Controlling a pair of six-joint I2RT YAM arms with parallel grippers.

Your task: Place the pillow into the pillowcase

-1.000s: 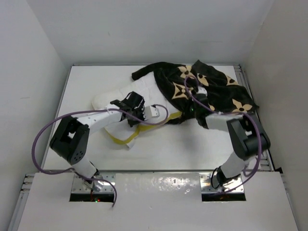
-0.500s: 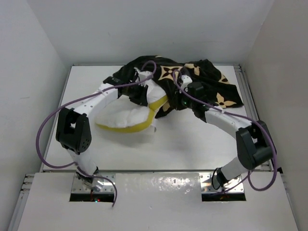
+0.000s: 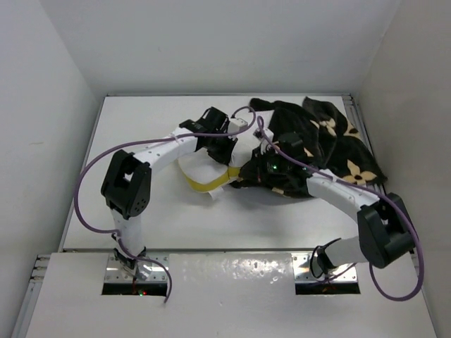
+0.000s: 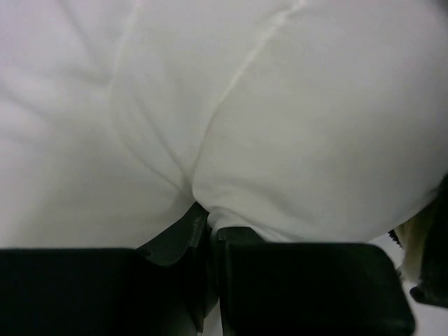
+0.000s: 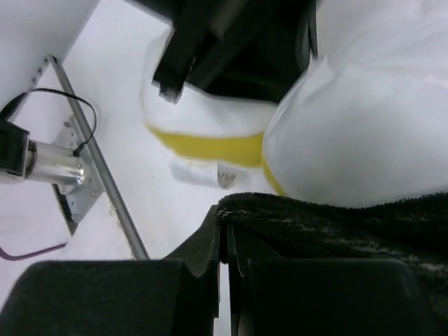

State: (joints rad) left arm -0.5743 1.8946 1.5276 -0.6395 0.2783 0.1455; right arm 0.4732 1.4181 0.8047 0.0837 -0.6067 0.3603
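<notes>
The white pillow (image 3: 194, 164) with its yellow band (image 3: 208, 182) lies mid-table, its right end under the black flower-printed pillowcase (image 3: 331, 144). My left gripper (image 3: 224, 146) is above the pillow's far side. In the left wrist view it (image 4: 208, 218) is shut on a fold of the white pillow (image 4: 294, 119). My right gripper (image 3: 255, 169) is at the case's left edge. In the right wrist view it (image 5: 227, 218) is shut on the black pillowcase hem (image 5: 336, 217), with the pillow (image 5: 378, 105) just beyond.
The white table (image 3: 141, 127) is enclosed by white walls on the left, back and right. A metal rail (image 5: 91, 157) runs along the table edge. Purple cables (image 3: 84, 186) loop from both arms. The pillow's white tag (image 5: 203, 173) lies on the table.
The pillowcase has shifted to the right side of the table. The left gripper moved right with the pillow, whose right end now sits under the case edge. The right gripper moved left to the case's left edge.
</notes>
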